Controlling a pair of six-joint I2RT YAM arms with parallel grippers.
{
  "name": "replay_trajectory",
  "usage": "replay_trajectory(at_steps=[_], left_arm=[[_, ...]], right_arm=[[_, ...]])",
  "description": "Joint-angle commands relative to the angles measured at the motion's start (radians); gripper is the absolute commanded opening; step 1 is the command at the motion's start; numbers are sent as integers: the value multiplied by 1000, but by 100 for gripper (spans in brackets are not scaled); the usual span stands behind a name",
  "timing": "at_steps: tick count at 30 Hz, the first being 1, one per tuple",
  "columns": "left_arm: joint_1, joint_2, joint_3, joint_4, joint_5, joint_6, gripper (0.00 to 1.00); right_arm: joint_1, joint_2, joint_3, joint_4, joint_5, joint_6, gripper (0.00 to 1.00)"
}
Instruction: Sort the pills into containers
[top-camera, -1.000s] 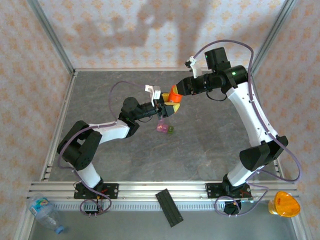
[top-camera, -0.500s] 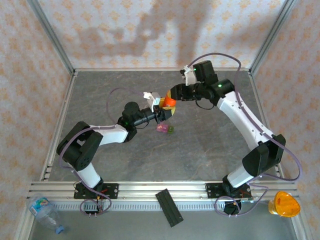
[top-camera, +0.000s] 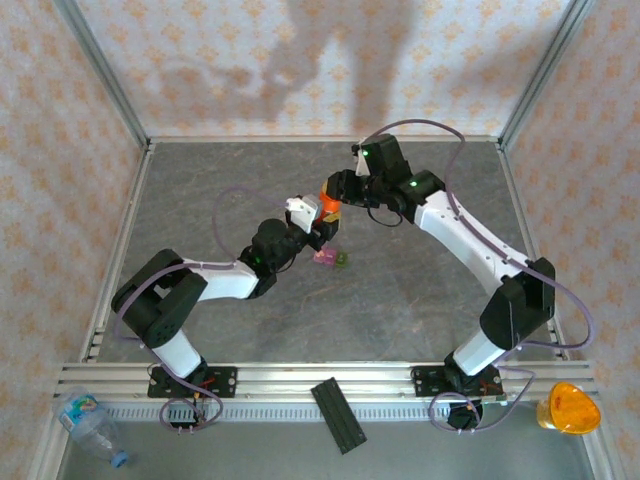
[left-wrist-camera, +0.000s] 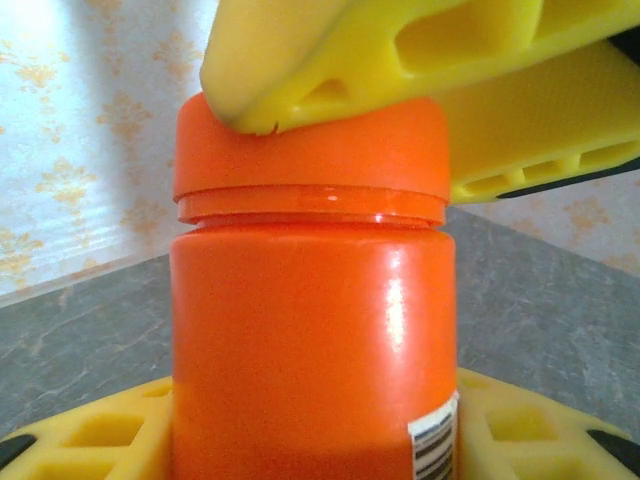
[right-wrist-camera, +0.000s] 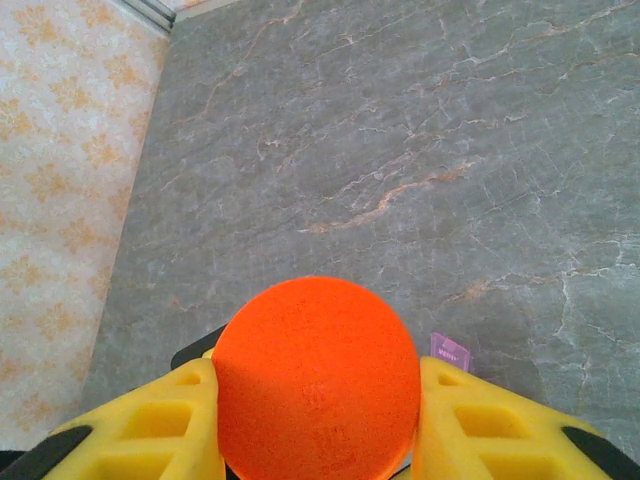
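My left arm (top-camera: 220, 278) and right arm (top-camera: 470, 245) are white shells over black joints, trailed by thin lilac cables (top-camera: 222, 203). My jaws are moulded yellow plastic with cut-out cells.

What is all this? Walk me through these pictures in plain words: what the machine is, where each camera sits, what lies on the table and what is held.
These are two robot arms bolted at the near edge of a grey table. Each arm ends in a two-finger gripper. The wide picture looks down from above and behind the arms. The other two come from small cameras on the wrists, so each shows its own yellow fingers at the bottom edge.

The left gripper grips the body of an orange bottle. The right gripper is shut on the bottle's cap from above. That looks like the start of twisting it off, though this is a guess.

On the table just below the bottle sit the containers, a tiny cluster of pink boxes with one green one.
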Motion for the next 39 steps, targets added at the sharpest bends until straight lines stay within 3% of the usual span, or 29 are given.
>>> replay_trajectory(at_steps=[1,5,9,14,20,23,29,39], left_arm=[[-24,-21,24,204,-37,25,0],[-23,-7,14,205,-40,10,0],[-22,-10,-5,203,-14,-1,0],[0,-19,-8,197,126,-61,0],[31,2,24,199,327,-146,0],[40,5,39,195,391,-177,0],[47,10,56,194,453,-220,0],[48,11,54,193,458,-222,0]], right_arm=[[34,33,36,-87,-16,18,43],[-14,-7,80,-98,-22,7,71],[-76,-71,109,-116,-42,-18,79],[-151,-86,173,-219,-117,-171,81],[-165,-30,315,-480,-275,-566,81],[-166,15,400,-593,-310,-668,81],[-165,134,562,-752,-357,-747,82],[-154,178,567,-761,-356,-751,81]])
